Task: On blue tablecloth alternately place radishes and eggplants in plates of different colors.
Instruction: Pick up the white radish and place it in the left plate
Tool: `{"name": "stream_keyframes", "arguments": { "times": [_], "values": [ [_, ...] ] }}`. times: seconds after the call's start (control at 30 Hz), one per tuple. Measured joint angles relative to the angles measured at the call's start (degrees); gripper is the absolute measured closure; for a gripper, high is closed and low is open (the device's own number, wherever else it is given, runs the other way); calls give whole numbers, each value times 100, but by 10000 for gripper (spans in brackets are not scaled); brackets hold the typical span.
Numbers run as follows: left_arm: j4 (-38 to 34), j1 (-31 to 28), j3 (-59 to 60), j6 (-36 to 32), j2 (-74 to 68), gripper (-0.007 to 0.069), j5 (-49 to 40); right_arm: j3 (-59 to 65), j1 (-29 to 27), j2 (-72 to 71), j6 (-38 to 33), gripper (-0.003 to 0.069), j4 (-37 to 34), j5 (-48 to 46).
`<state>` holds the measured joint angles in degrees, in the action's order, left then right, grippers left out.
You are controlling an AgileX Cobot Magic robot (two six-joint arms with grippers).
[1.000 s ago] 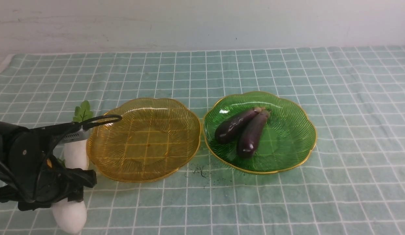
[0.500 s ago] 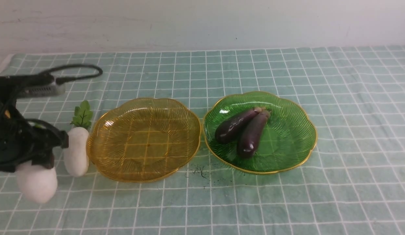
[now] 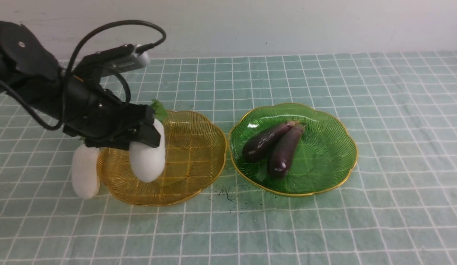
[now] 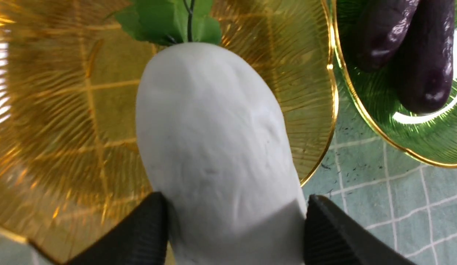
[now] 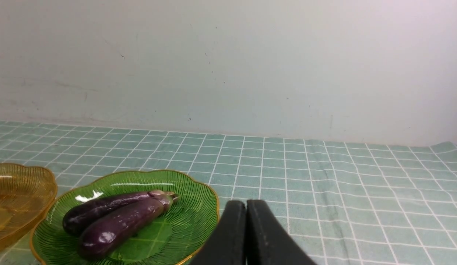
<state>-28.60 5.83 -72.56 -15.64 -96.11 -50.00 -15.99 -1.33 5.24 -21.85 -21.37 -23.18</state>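
Up from the low left edge of the front view comes the radish (image 3: 147, 162), and now it hangs over the yellow plate (image 3: 210, 147), a bit left of the middle. Its round white end points down and its green leaves point up. I cannot tell if it touches the plate. The left gripper (image 3: 141, 131) holds it tight, with one black finger on each side. The other radish (image 3: 84, 173) lies on the blue tablecloth (image 3: 361, 221), right beside the yellow plate's left rim. Two purple eggplants (image 3: 283, 151) lie side by side in the green plate (image 3: 331, 162), right of the middle. The right gripper (image 5: 246, 224) is closed with nothing in it.
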Motion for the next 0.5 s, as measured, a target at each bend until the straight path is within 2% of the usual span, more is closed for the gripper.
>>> {"name": "stream_keyframes", "arguments": {
  "times": [0.13, 0.3, 0.5],
  "values": [
    [-201, 237, -403, -342, -659, 201, 96, 0, 0, 0, 0, 674, 0, 0],
    [-261, 469, -682, -409, -1143, 200, 120, 0, 0, 0, 0, 674, 0, 0],
    [-254, 499, -710, -439, -1272, 115, 357, 0, 0, 0, 0, 674, 0, 0]
  ]
}}
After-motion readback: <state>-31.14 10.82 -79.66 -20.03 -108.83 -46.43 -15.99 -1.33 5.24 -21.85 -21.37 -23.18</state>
